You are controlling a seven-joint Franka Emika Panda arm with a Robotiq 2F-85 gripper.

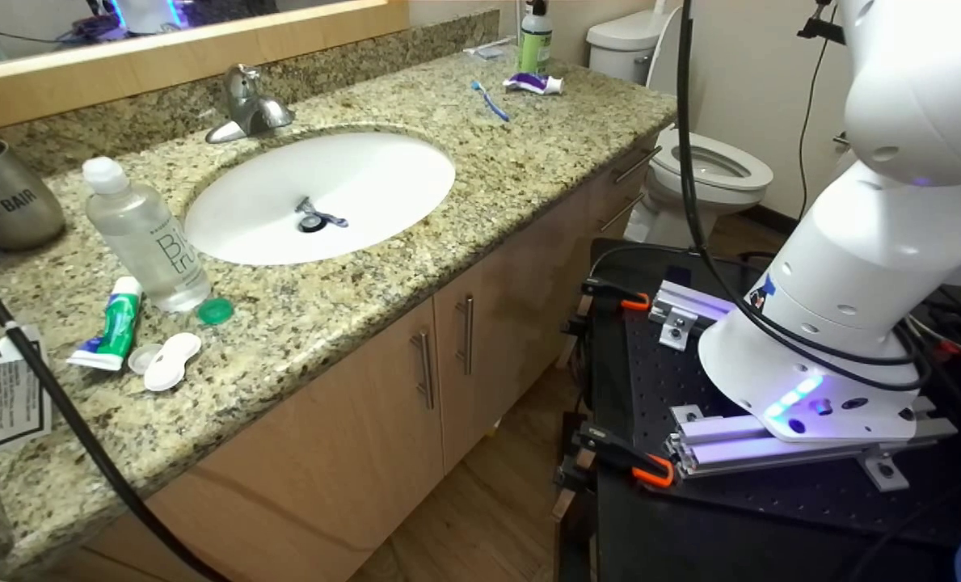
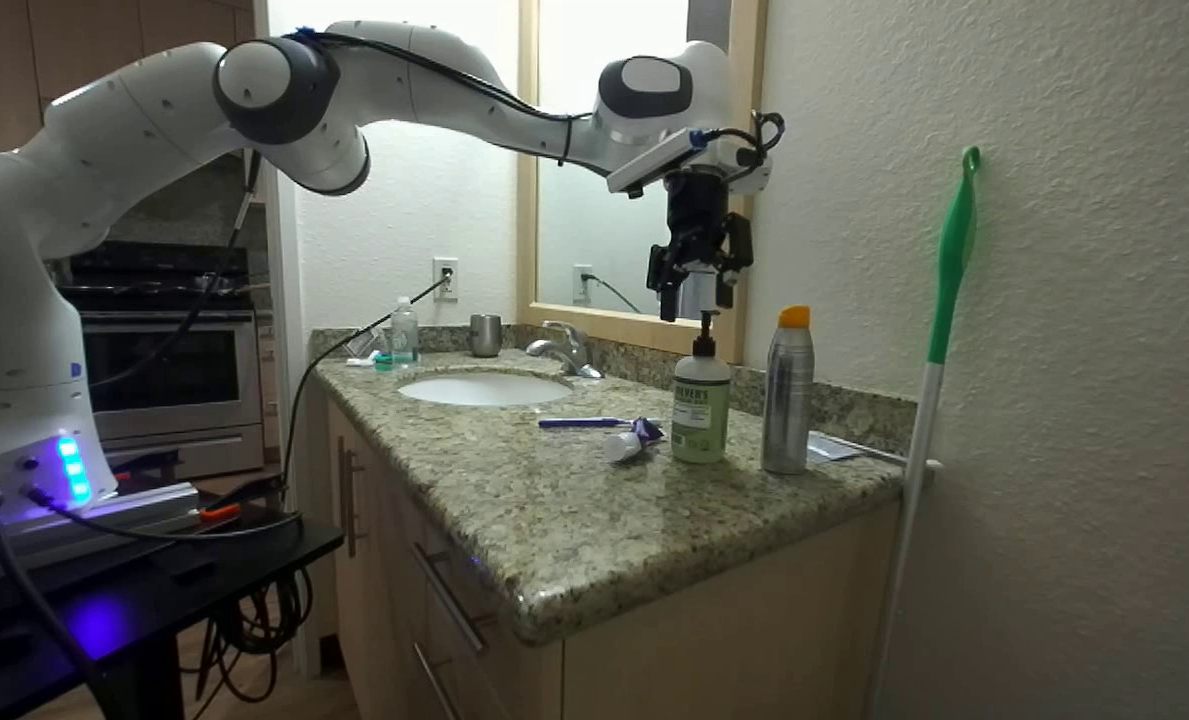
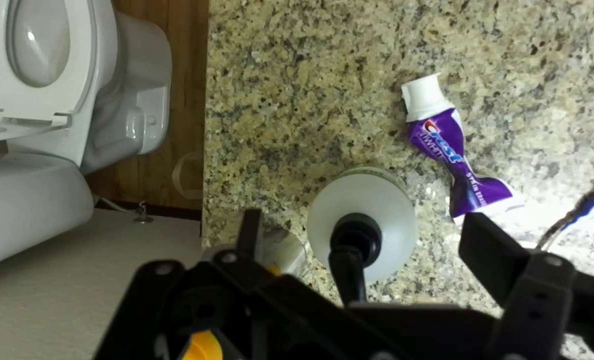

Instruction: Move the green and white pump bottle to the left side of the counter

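The green and white pump bottle (image 2: pixel 700 410) stands upright near the far end of the granite counter (image 2: pixel 554 510), with a black pump on top. In an exterior view its green body (image 1: pixel 535 50) shows at the back, the top cut off by the frame edge. Over it, pointing down, hangs my gripper (image 2: pixel 696 308), its fingertips about level with the pump's top. Seen from the wrist, the bottle's pale shoulder (image 3: pixel 321 225) and black pump lie between the wide-set fingers (image 3: pixel 491 255), touching neither visibly. The gripper is open and holds nothing.
A silver spray can (image 2: pixel 788 400) with an orange cap stands close beside the bottle. A purple toothpaste tube (image 3: pixel 444 140) and a toothbrush (image 1: pixel 492 103) lie nearby. Past the sink (image 1: pixel 399 186) are a clear bottle (image 1: pixel 145 234), a steel cup (image 1: pixel 15 198) and a green tube (image 1: pixel 116 323).
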